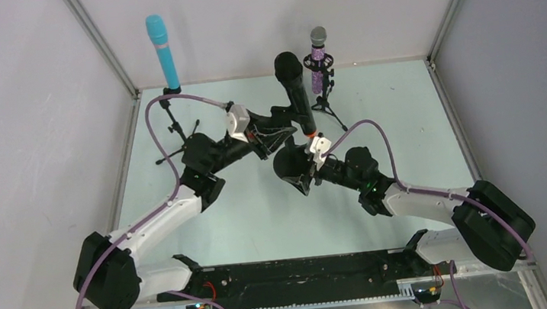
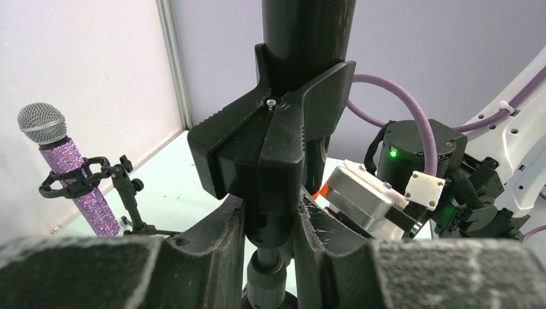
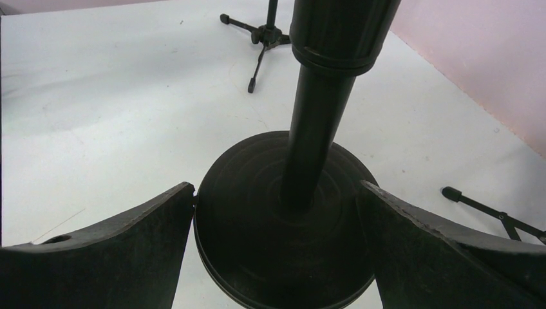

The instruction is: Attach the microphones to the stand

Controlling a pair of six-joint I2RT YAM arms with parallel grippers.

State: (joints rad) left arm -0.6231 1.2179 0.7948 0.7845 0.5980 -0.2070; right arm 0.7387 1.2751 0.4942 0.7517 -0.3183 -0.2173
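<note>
The black microphone (image 1: 293,91) stands nearly upright in the middle of the table (image 1: 246,219). Its body is seated in the black clip (image 2: 270,148) of the round-base stand (image 1: 289,167), with the mesh head up and the orange end (image 1: 309,131) pointing down below the clip.

The left gripper (image 2: 269,238) is clamped on this stand's thin post just under the clip, one finger pressed to each side. The right gripper (image 3: 277,193) has its fingers spread wide. They sit on either side of the stand's post, and whether they touch its round base (image 3: 244,212) cannot be told.

The light-blue microphone (image 1: 161,47) stands upright on a tripod stand (image 1: 174,126) at the back left. The purple glittery microphone (image 2: 74,174), with its silver head up, sits in the ring holder of another tripod stand (image 1: 324,107) at the back right, near the black one.

None of the microphones or stands shows a brand name or lettering that can be read. A white plate (image 2: 425,187) on the right arm's wrist looks blank, with a green light (image 2: 392,153) glowing just beside it. Any print on the small boards by the arm bases is too small to read.
</note>
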